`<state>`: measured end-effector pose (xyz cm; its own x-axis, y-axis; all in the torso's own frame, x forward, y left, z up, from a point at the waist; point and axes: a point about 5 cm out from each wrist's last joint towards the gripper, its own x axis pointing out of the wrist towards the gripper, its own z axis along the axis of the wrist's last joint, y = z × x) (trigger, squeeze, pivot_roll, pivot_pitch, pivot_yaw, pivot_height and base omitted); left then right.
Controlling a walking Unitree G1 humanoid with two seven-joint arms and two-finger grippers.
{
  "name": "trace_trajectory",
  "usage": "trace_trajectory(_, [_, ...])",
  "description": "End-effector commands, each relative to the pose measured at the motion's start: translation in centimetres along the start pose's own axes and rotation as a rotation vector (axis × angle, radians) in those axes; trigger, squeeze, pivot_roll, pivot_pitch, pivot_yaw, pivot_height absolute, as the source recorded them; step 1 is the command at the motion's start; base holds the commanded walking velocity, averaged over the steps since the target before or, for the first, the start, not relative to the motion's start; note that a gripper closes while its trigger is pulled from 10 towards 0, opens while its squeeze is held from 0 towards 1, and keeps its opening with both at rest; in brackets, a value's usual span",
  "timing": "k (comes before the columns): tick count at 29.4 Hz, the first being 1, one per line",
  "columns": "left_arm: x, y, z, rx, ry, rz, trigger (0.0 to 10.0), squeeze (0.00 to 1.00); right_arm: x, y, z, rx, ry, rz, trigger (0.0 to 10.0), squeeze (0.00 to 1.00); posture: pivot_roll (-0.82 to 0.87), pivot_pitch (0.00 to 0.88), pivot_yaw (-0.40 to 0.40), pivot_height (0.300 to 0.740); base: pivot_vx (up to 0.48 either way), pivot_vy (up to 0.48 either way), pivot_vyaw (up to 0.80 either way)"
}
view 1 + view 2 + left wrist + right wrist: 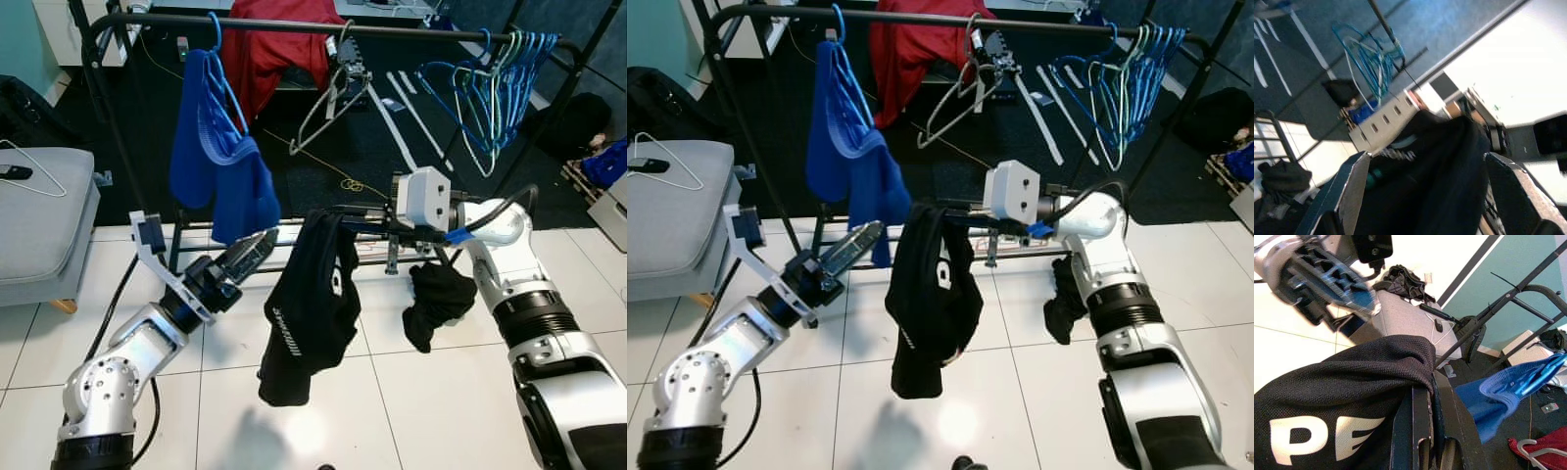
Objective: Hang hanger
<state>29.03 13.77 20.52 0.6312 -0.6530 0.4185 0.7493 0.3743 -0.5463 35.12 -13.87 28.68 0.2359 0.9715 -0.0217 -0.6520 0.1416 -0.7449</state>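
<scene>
- Black garment point(306, 323): soft mesh fabric with white lettering, draped limp over the fingers of the right end effector point(338, 217); it hangs in mid-air in front of the clothes rack point(294, 23), above the white tiled floor point(411, 411). A hanger inside it cannot be made out.
- Handling, judged: light, floppy, no stiffness of its own; mesh likely slides on smooth fingers, so it could slip off if the fingers tilt down. Best hold is at the folded top edge where it bends over the fingers, not the loose lower hem.
- Right end effector: fingers pressed together with the fabric's top fold laid over and around them, per the right wrist view; clenched, carrying the garment.
- Left end effector point(257, 247): fingers spread apart in the left wrist view, released, just beside the garment and pointing at it.
- Rack contents: blue garment point(220, 162) on a blue hanger, bare grey hanger point(331, 98), cluster of blue hangers point(495, 83) at the robot's right end.
- Second dark cloth point(436, 299) on the floor in front of the rack's lower bar.
</scene>
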Motion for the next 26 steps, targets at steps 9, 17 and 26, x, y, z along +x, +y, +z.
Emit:
trace_trajectory(9, [1.3, -0.1, -1.9, 0.137, 0.105, -0.006, 10.0, 0.00, 0.4, -0.5, 0.7, -0.024, -0.033, -0.008, 0.0, 0.00, -0.10, 0.218, -0.094, 0.740, 0.000, 0.000, 0.00])
trace_trajectory(17, [2.1, -0.1, -1.5, 0.149, 0.081, -0.005, 10.0, 0.00, 0.7, -0.4, 0.8, -0.024, -0.039, 0.000, 0.0, 0.00, -0.11, 0.223, -0.094, 0.740, 0.000, 0.000, 0.00])
trace_trajectory(26, [1.2, 0.2, -1.0, 0.169, 0.077, -0.002, 10.0, 0.00, 0.6, -0.2, 0.6, -0.021, -0.032, 0.001, 0.0, 0.00, -0.11, 0.228, -0.094, 0.740, 0.000, 0.000, 0.00])
